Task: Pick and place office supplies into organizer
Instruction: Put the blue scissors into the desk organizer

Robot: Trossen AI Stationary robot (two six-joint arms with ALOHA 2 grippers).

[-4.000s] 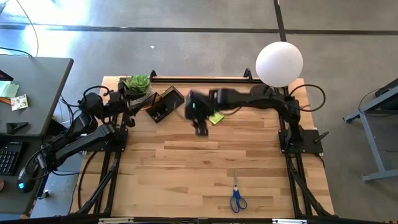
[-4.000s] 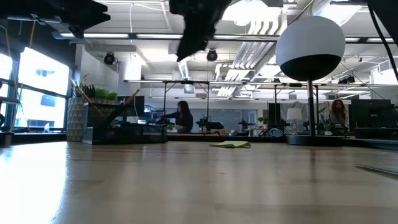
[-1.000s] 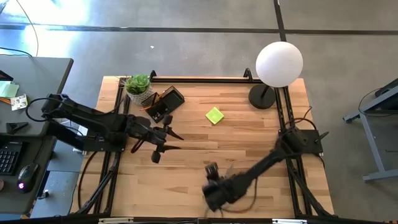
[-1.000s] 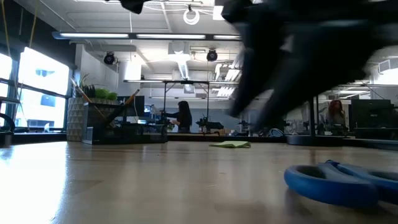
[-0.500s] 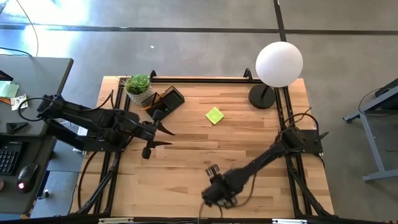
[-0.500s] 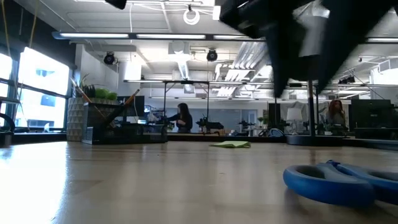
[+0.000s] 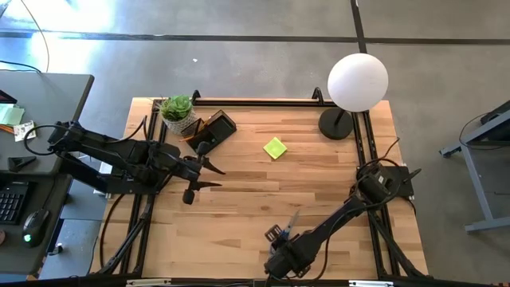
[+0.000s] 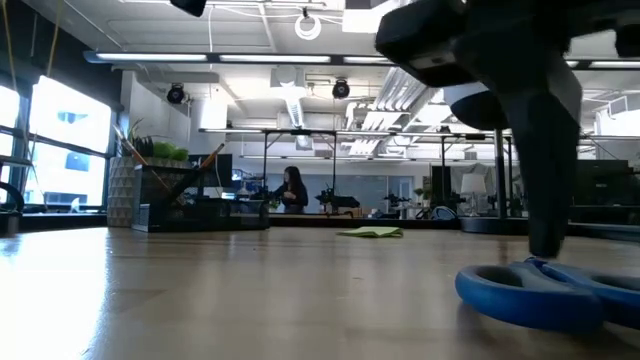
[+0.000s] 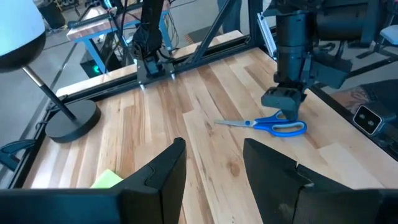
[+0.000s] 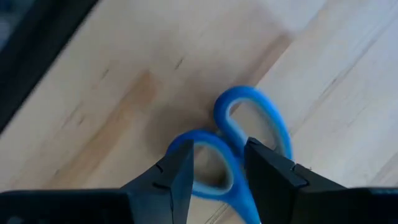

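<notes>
Low view: scissors (image 8: 545,292) lie on the plank table (image 8: 250,290) (office behind), right tool (image 10: 216,167) spread above.

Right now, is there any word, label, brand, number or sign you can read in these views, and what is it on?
None can be read.
Scissors: no marking shows on the blue handles or blades.
Sticky-note pad: blank yellow-green face.
Organizer: no label visible.
Papers on the grey side desk: some print, too small to read.
</notes>
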